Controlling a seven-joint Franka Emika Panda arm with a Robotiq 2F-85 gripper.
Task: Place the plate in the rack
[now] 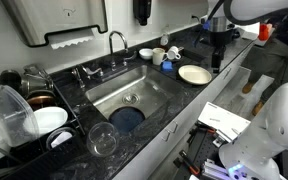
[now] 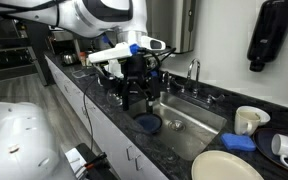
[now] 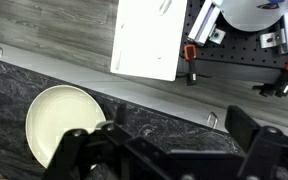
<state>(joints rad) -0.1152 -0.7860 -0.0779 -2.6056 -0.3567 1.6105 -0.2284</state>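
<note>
The cream plate (image 1: 194, 74) lies flat on the dark stone counter to the right of the sink. It also shows in an exterior view (image 2: 227, 167) and at the lower left of the wrist view (image 3: 59, 122). The black wire rack (image 1: 35, 169) stands at the far left of the counter and holds several dishes. My gripper (image 1: 218, 50) hangs above the counter's front edge, just beyond the plate and well above it. It is open and empty in the wrist view (image 3: 164, 150) and also shows in an exterior view (image 2: 134, 97).
The steel sink (image 1: 144, 85) with its faucet (image 1: 114, 45) lies between plate and rack, with a dark blue dish (image 1: 127, 118) in it. A clear glass (image 1: 102, 140) stands near the rack. Cups (image 1: 159, 53) and a blue sponge (image 2: 239, 143) sit behind the plate.
</note>
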